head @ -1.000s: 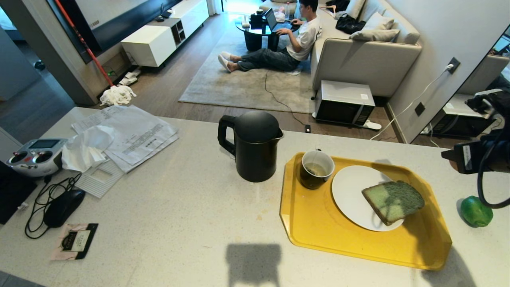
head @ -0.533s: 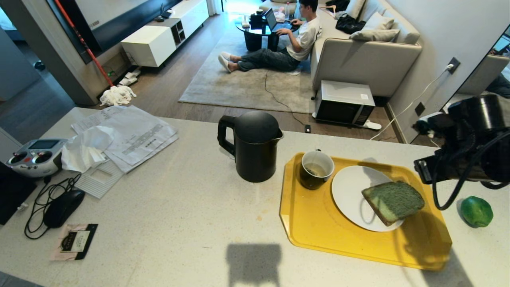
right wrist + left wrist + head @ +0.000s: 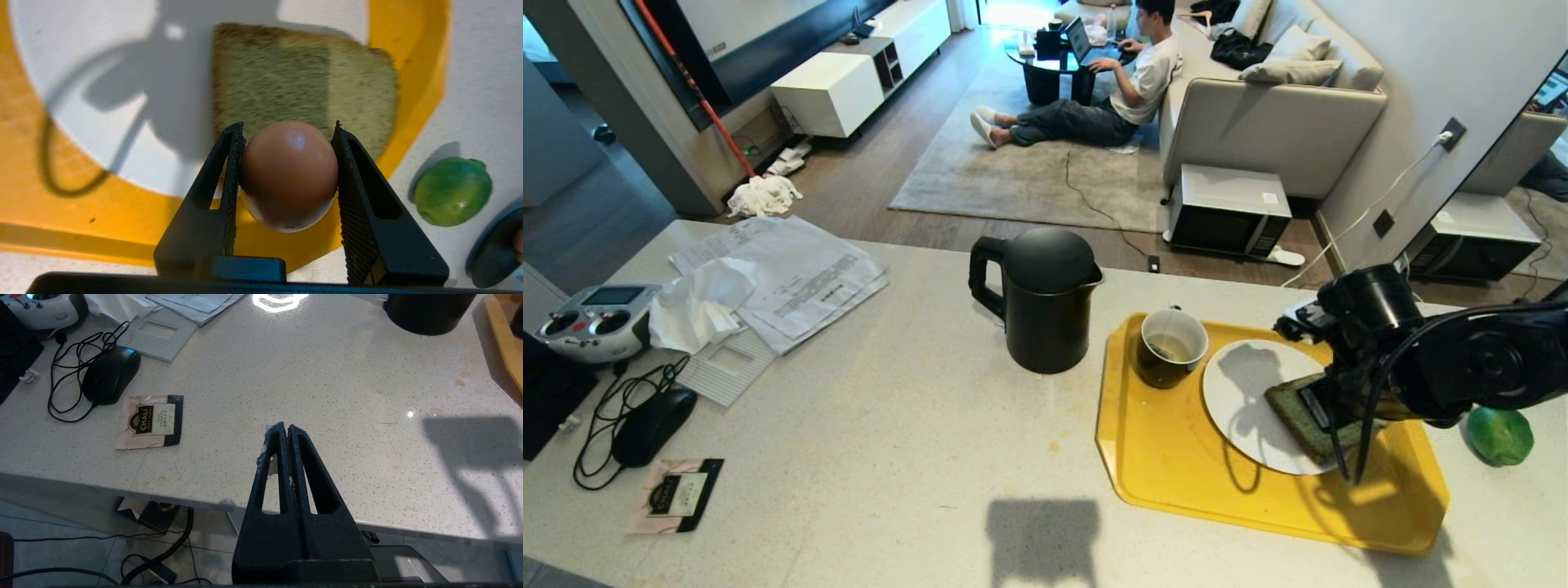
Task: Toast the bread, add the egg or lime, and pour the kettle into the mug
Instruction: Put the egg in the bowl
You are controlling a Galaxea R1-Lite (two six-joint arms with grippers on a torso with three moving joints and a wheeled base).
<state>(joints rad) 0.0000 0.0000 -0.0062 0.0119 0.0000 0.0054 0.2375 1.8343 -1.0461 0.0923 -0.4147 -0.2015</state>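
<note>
Head view: black kettle [image 3: 1041,299] at centre on the speckled counter [image 3: 890,425]. Yellow tray [image 3: 1176,457] at 4 o'clock from it, carrying mug [image 3: 1170,345] and white plate [image 3: 1241,408]. Green bread [image 3: 1290,408] on the plate's right side, partly hidden under the right arm [image 3: 1445,367]. Lime [image 3: 1499,434] on the counter just right of the tray.

Left wrist view: left gripper [image 3: 285,430] pressed together, empty, above the counter's near edge; tea sachet [image 3: 150,421] at 9 o'clock.

Right wrist view: right gripper [image 3: 289,127] clamped around the brown egg [image 3: 289,174], above the bread [image 3: 302,94]; lime [image 3: 452,191] at 3 o'clock.
</note>
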